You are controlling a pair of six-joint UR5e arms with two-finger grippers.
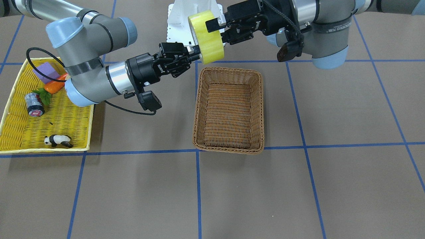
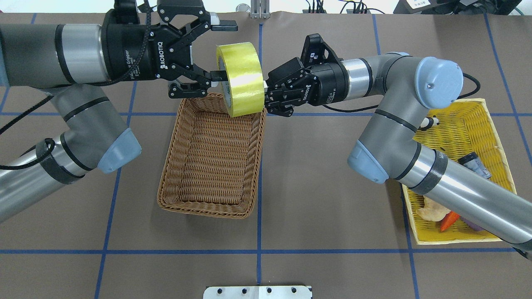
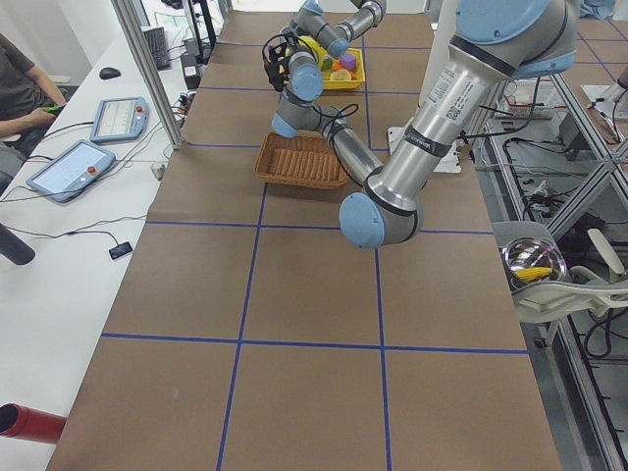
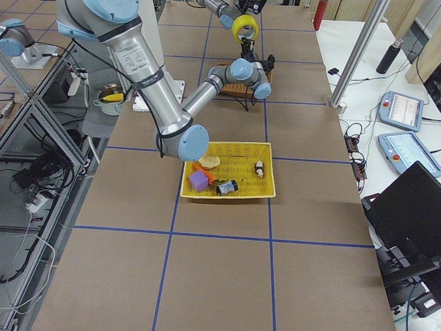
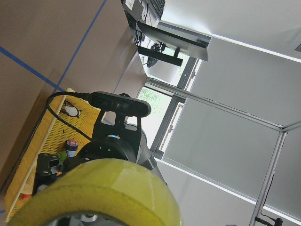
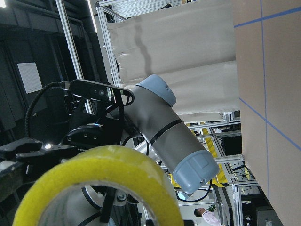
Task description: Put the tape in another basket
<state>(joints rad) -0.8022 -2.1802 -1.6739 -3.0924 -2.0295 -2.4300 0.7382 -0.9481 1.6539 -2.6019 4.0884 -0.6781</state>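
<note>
The basket (image 2: 212, 166) is set mid-desk, about midway between the robot-side and far edges. Above its robot-side rim the tape (image 2: 245, 79) is held clamped by the right tool (image 2: 265, 93). The left tool (image 2: 223, 52) is spread wide, one finger inside the core (nothing gripped yet). The roll is judged light, stiff and slick, best pinched across its wall.

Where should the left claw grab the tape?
Pinch its ring wall from the left claw side: one finger in the hole, one outside. The tape roll stands on edge, hole facing that claw; the right claw grips the other side.
</note>
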